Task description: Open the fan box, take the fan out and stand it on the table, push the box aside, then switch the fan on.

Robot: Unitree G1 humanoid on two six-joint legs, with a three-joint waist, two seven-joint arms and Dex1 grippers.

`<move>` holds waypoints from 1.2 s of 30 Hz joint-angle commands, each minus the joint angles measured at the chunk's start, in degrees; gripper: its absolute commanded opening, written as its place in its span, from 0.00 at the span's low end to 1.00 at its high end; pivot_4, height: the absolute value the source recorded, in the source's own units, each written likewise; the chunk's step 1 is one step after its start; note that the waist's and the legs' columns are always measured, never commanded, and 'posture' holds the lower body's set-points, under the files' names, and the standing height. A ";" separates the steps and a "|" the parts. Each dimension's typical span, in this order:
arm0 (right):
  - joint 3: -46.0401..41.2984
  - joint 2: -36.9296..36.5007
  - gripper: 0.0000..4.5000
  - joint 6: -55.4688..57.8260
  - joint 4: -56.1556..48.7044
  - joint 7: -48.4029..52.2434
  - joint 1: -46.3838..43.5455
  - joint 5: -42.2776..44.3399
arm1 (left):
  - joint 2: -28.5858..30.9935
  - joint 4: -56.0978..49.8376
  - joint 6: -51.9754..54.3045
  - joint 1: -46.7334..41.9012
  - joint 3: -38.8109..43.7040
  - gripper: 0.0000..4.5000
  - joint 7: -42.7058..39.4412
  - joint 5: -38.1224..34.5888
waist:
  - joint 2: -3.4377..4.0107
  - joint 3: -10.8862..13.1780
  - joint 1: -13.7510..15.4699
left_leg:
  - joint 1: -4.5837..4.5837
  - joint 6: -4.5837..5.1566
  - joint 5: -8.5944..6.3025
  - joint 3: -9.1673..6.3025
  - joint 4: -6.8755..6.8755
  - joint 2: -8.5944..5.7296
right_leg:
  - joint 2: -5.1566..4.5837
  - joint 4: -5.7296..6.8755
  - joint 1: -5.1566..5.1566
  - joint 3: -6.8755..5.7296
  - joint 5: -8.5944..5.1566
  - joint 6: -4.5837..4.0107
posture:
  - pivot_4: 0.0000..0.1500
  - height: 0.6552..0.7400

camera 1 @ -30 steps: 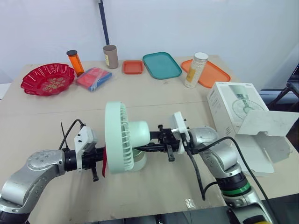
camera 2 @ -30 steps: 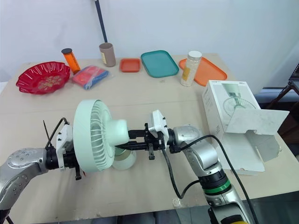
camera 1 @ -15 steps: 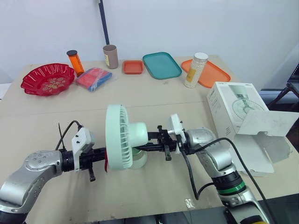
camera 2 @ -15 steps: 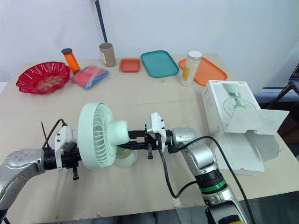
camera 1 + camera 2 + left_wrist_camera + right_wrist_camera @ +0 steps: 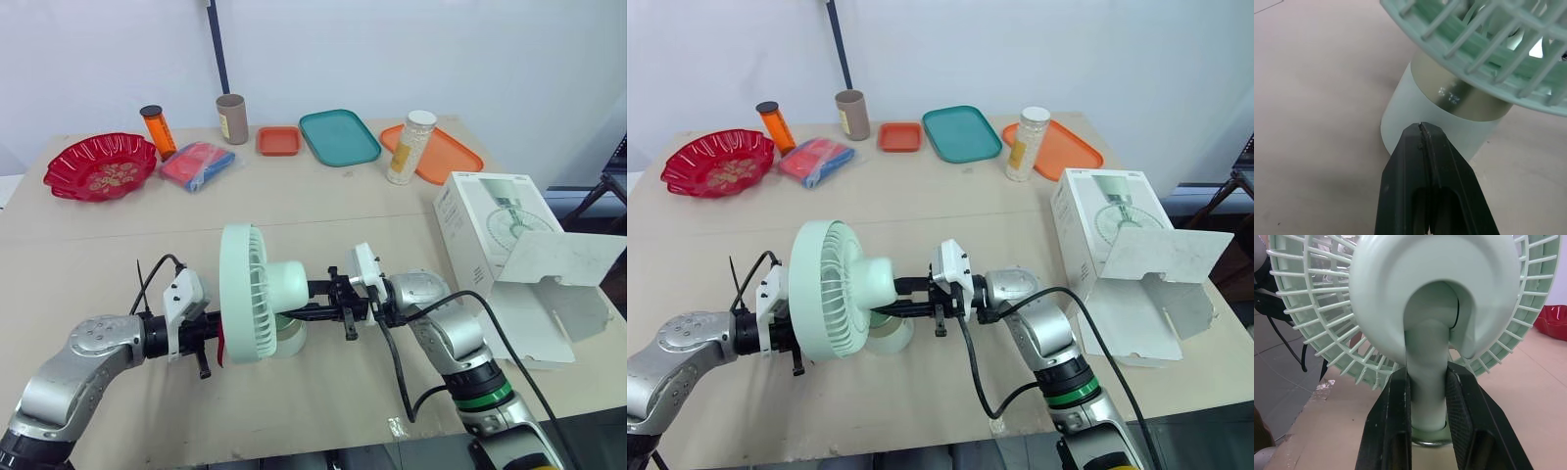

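**Operator:** What's on my left?

**Spotter:** Your left gripper (image 5: 1423, 133) has its two black fingers (image 5: 1409, 166) pressed together into a single point. It is aimed at the low round base (image 5: 1440, 115) of the pale green plastic desk fan (image 5: 257, 294), just beside it. I cannot tell whether it touches. The fan stands upright on the beige table (image 5: 323, 201) between your arms, grille towards the left arm.

**Operator:** And the right side?

**Spotter:** Your right gripper (image 5: 1427, 377) clamps the fan's stem (image 5: 1425, 352), one finger on either side. The white cardboard fan box (image 5: 490, 230) lies open, well apart, near the right edge. So switching on looks like the remaining step.

**Operator:** How do I press well?

**Spotter:** No switch is visible on the base, so locate it first. Then push short and straight with the shut tip, and let the right clamp brace the fan against sliding or tipping.
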 commanded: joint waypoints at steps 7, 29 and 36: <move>-0.70 0.14 0.10 -0.32 -2.80 -0.36 -0.24 1.36 | 0.24 -0.97 -1.10 0.55 0.48 0.01 -0.45 0.37 | 0.00 0.00 0.00 | 0.00 0.00 0.00 0.00 0.00 0.00 | 0.00 0.00 0.00 0.00 0.00 0.00 | 1.00 0.83; -1.01 -0.33 0.10 -0.16 -3.25 -0.42 -0.08 1.57 | 0.04 -1.15 -1.13 1.33 1.41 0.01 0.27 0.56 | 0.00 0.00 0.01 | 0.00 0.00 0.00 0.00 0.00 0.00 | 0.00 0.00 0.00 0.00 0.00 0.00 | 1.00 0.83; -2.37 -0.57 0.10 -0.86 -3.09 -0.48 -0.74 2.13 | 2.19 -2.58 0.41 4.50 7.77 0.01 1.22 -1.04 | 0.00 0.00 -0.01 | 0.01 0.00 0.00 0.00 0.00 0.01 | 0.00 0.00 0.00 0.00 0.00 0.00 | 1.00 0.83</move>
